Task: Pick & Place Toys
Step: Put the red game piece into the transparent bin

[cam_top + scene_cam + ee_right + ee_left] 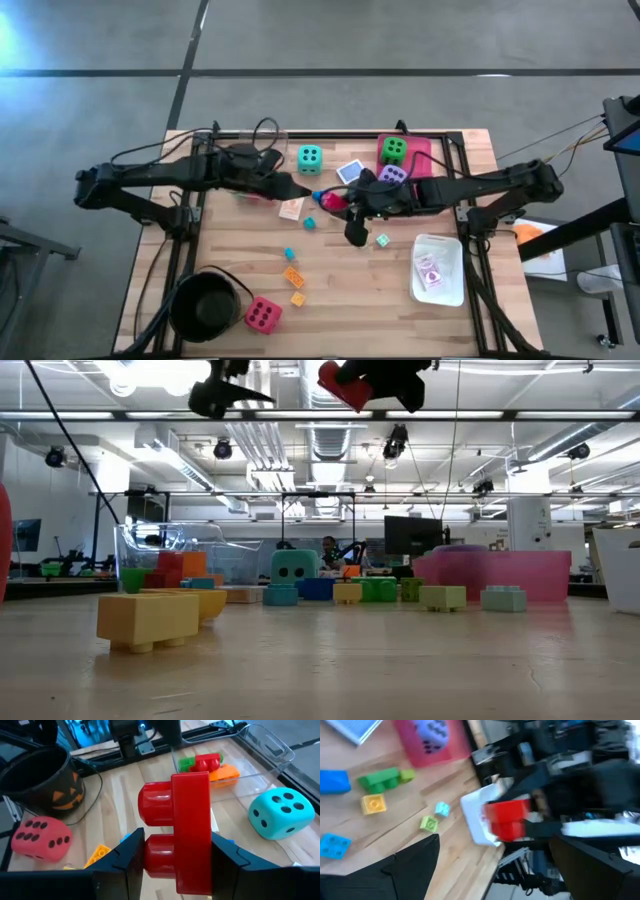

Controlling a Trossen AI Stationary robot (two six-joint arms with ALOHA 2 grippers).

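My right gripper (pixel 347 204) hangs over the middle of the table, shut on a red two-stud block (pixel 186 832), which also shows high above the table top in the low view (pixel 343 384). My left gripper (pixel 303 189) is open close by, on the block's left, touching nothing. The teal die (pixel 310 157) sits at the back. On the pink tray (pixel 420 150) rest the green die (pixel 393 150) and the purple die (pixel 392 174). The pink-red die (pixel 263 315) lies at the front. Small blocks (pixel 292 275) are scattered on the wood. My right gripper pinches the red block between its two fingers, one finger (pixel 131 856) against the lower stud (pixel 156 856) and the other on the flat underside (pixel 206 851). The block stands on end with its studs facing sideways. It is lifted well clear of the table.
A black pot (pixel 205 303) stands at the front left beside the pink-red die. A white tray (pixel 438 268) with a card lies at the right. A clear tray (pixel 250 755) with blocks stands at the back left. A card (pixel 349 171) lies near the purple die.
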